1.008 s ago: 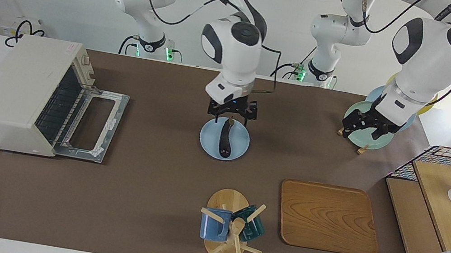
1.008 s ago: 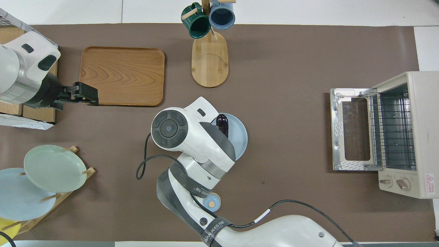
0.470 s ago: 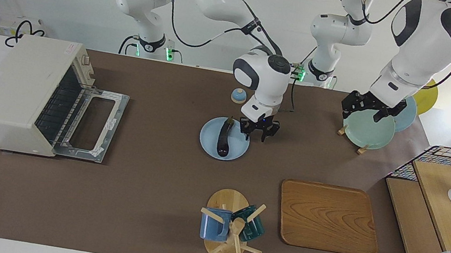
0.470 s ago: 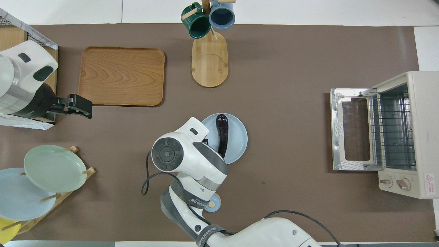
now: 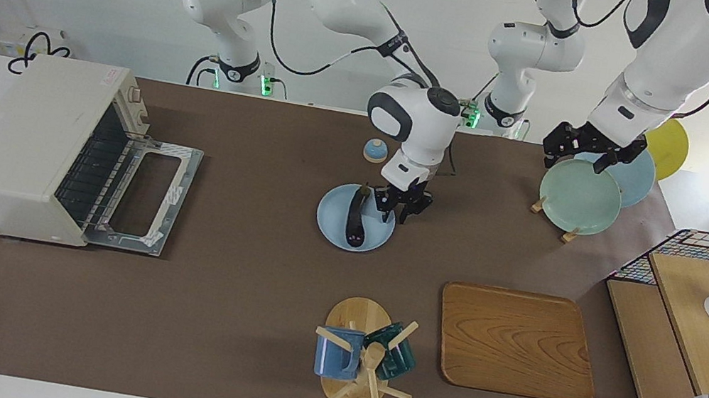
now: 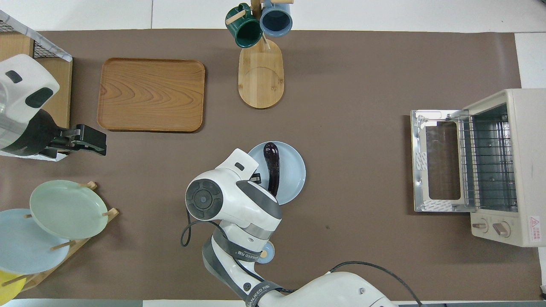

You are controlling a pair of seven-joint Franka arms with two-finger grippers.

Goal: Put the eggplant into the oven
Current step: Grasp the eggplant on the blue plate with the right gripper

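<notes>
Eggplant: I see the slim glossy dark purple eggplant (image 5: 353,217) lying on the round pale blue plate (image 5: 329,220) mid-table, stem end toward the robots.
Oven: the boxy cream-white toaster oven (image 5: 21,143) sits at the right arm's end of the table; its glass door (image 5: 142,196) is dropped flat and the wire rack (image 5: 92,173) is bare.
Right gripper: my right gripper (image 5: 402,208) is low at the plate's rim, just beside the eggplant's stem end; the jaws look part-closed with nothing between them, though I cannot tell if a finger touches the plate.
Left gripper: the left gripper (image 5: 584,151) waits, jaws spread and empty, over the table between the wooden tray and the plate rack.
Step in hand: getting a grip on the plate's rim; I judge it not yet taken.
How I'd do it well: straddle the plate's rim, then close gently, since the skin looks slippery.
Watch: nudging the plate would shift my target.
</notes>
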